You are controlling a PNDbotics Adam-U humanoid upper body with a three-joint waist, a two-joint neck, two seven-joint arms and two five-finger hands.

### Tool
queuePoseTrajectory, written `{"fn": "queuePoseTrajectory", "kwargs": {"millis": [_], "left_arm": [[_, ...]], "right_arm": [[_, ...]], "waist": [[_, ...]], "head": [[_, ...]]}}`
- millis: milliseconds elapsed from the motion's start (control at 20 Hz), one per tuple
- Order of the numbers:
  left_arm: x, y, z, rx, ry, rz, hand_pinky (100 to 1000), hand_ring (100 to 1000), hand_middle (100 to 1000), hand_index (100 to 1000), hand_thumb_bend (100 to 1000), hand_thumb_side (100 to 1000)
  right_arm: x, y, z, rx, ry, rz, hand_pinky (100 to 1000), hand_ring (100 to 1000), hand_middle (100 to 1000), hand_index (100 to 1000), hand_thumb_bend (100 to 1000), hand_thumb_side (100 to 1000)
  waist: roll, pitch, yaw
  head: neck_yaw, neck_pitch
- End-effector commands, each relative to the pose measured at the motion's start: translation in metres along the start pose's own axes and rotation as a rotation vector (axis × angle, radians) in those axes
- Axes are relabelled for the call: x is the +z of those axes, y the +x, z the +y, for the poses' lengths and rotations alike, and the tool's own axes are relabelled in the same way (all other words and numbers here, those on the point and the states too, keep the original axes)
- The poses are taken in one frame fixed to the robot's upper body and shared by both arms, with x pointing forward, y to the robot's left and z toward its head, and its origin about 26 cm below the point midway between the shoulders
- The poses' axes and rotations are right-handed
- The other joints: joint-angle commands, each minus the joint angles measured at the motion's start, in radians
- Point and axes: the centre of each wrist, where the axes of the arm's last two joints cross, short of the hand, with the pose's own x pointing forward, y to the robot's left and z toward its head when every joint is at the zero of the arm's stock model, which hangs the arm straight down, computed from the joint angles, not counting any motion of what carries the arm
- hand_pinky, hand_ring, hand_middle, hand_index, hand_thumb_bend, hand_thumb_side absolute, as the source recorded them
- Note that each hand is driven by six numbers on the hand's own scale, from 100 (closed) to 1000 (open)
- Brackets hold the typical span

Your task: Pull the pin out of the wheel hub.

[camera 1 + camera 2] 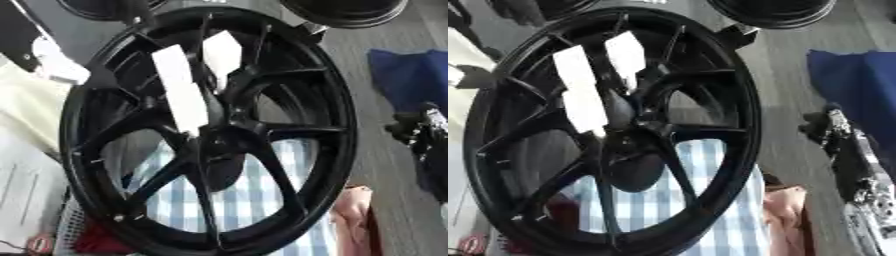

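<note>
A large black spoked wheel [131, 75] stands nearly upright and fills most of both views. Its hub [219, 131] sits at the middle where the spokes meet. Two white strips [182, 90] lie along the upper spokes. A dark rounded shape [633, 172] hangs just below the hub, behind the spokes. I cannot make out a pin at the hub. Two small pale nubs [94, 161] show on the rim's lower left. My right hand [826, 127], black on a black and silver arm, hovers to the right of the wheel, apart from the rim. My left hand shows at the upper left, by the rim.
Blue-and-white checked cloth [254, 200] lies behind the lower spokes. A dark blue cloth [411, 75] is at the right, a pink thing [785, 215] at the lower right, pale material [26, 130] at the left. More black wheels [776, 10] stand at the top.
</note>
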Motion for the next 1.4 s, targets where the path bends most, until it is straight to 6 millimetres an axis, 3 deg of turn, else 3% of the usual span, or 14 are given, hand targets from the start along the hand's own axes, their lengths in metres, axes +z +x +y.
{"fn": "queuePoseTrajectory", "kwargs": {"millis": [50, 200, 650, 1100, 1400], "left_arm": [[-0.001, -0.001, 0.005, -0.023, -0.003, 0.012, 772, 798, 811, 861, 394, 385], [-0.005, -0.006, 0.006, -0.017, -0.002, 0.007, 772, 800, 819, 863, 383, 364], [-0.012, -0.010, 0.009, -0.028, 0.006, -0.030, 769, 799, 815, 845, 326, 170], [-0.017, -0.011, 0.011, -0.032, 0.010, -0.045, 767, 799, 818, 845, 326, 165], [-0.021, -0.012, 0.011, -0.035, 0.010, -0.061, 764, 797, 821, 832, 321, 100]], "right_arm": [[-0.002, 0.008, -0.002, 0.016, 0.008, -0.026, 880, 739, 522, 651, 100, 855], [-0.002, 0.008, -0.001, 0.013, 0.011, -0.023, 880, 739, 522, 651, 100, 861], [-0.002, 0.007, 0.000, 0.006, 0.009, -0.020, 880, 739, 523, 652, 100, 881], [-0.002, 0.007, 0.002, 0.002, 0.010, -0.019, 880, 740, 524, 652, 100, 894], [-0.003, 0.006, 0.004, -0.004, 0.009, -0.015, 880, 739, 524, 651, 100, 918]], "waist": [[-0.002, -0.014, -0.001], [-0.003, -0.012, -0.002], [-0.005, -0.005, -0.009], [-0.006, 0.004, -0.015], [-0.006, 0.012, -0.020]], "head": [[0.007, -0.011], [0.012, -0.017], [0.018, -0.025], [0.019, -0.032], [0.024, -0.044]]}}
